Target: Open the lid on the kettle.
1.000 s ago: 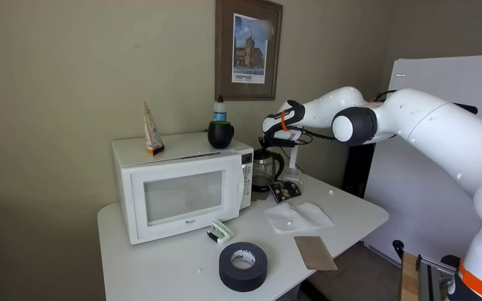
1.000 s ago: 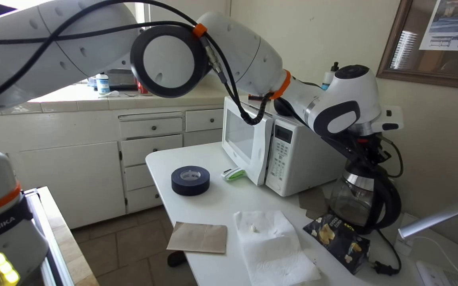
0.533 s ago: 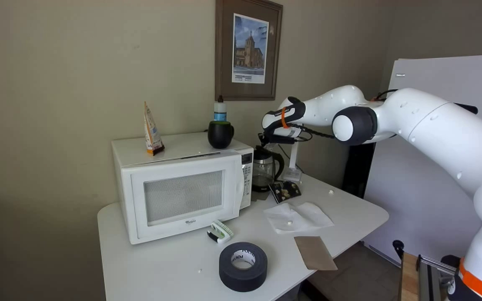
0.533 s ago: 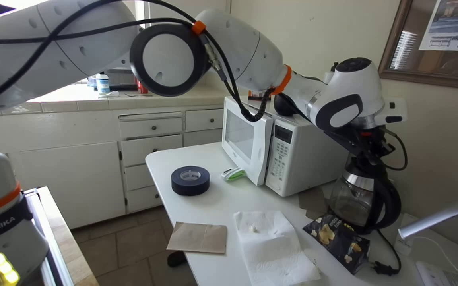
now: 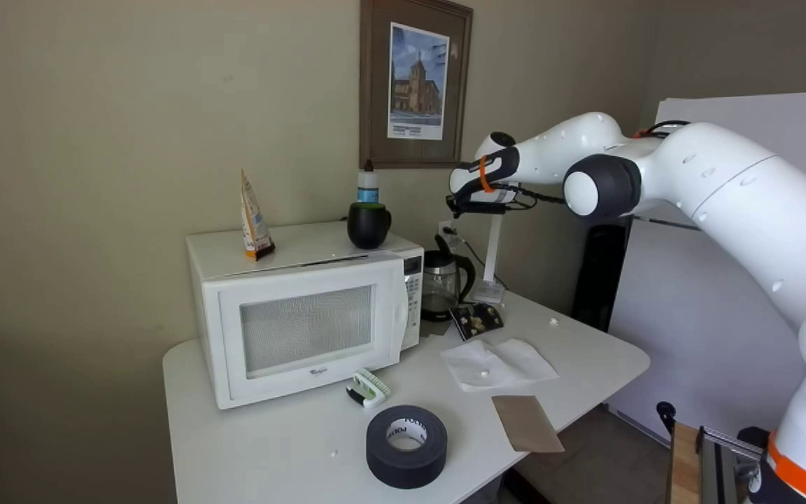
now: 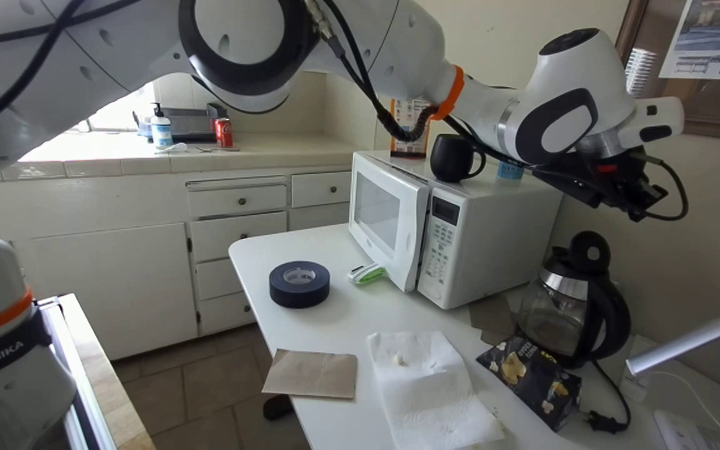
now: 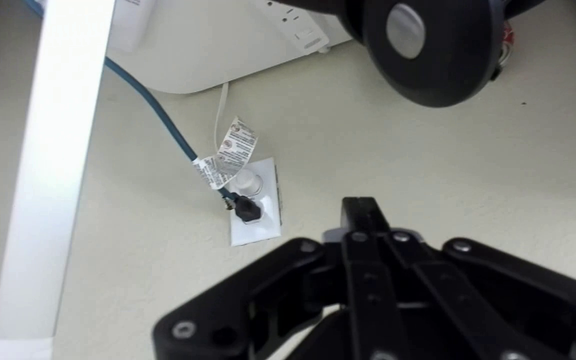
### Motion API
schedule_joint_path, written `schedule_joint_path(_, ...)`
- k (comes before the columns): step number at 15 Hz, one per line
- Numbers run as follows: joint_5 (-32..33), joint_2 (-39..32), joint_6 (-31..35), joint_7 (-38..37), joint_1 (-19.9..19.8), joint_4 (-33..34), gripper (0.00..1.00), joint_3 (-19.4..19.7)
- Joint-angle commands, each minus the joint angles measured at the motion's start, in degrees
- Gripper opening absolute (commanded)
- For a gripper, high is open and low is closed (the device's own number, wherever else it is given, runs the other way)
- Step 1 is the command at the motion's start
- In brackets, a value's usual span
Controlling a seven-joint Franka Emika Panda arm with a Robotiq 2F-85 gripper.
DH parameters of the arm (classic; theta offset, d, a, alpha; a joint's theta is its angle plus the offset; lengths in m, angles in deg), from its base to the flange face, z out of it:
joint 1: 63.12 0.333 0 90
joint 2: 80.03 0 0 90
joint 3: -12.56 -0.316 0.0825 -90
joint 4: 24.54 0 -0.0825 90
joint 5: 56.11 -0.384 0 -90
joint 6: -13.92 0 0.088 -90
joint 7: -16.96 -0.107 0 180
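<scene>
At the left of the table (image 5: 270, 448), as an exterior view shows it, stands the microwave (image 5: 305, 329), slightly ajar, with a bag (image 5: 256, 227) and a mug (image 5: 368, 225) on top. In front of it come a brush (image 5: 371, 387) and the tape (image 5: 406, 462).

Just right of the microwave is the kettle (image 5: 438, 288), upright. Its lid (image 6: 582, 250) stands on edge, near vertical, at the kettle's top rather than lying flat across it; both exterior views agree on that.

A little further right, and higher, hangs the gripper (image 7: 368, 215). The wrist view shows its jaws together with nothing between them, and both exterior views set it apart from the lid.

Beyond come a packet (image 5: 476, 320) near the kettle's foot, a lamp (image 5: 492, 255) behind it, a towel (image 5: 499, 367) in front, and then the arm (image 5: 718, 171), which reaches in from the far right.

As to the step, I judge the opening itself done: the lid is up, and with nothing seen to hold it, it seems able to stand by itself. What the next move calls for, I think, is only a clean departure: up and away from the kettle, without dipping toward the lid, since a knock could tip it down. Should it fall, a tip under its edge would be the likely remedy.
</scene>
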Motion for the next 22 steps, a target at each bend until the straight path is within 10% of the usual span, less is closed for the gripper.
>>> schedule_joint_path(1,2.92,8.03,-2.17,-2.47,4.95,-12.92,0.0,5.34)
schedule_joint_path(3,3.32,11.64,-4.79,0.19,6.44,-18.04,0.0,5.57)
schedule_joint_path(4,3.46,13.5,-6.56,1.32,7.05,-20.56,0.26,5.46)
schedule_joint_path(12,3.48,30.88,-12.74,17.85,8.47,-41.25,0.78,3.04)
schedule_joint_path(15,7.9,39.24,-12.69,25.1,3.27,-49.3,0.99,-1.89)
schedule_joint_path(20,5.01,51.8,-14.24,48.52,-5.4,-58.36,1.0,-6.45)
schedule_joint_path(22,5.67,48.03,-13.43,44.81,-1.79,-54.47,1.0,-2.69)
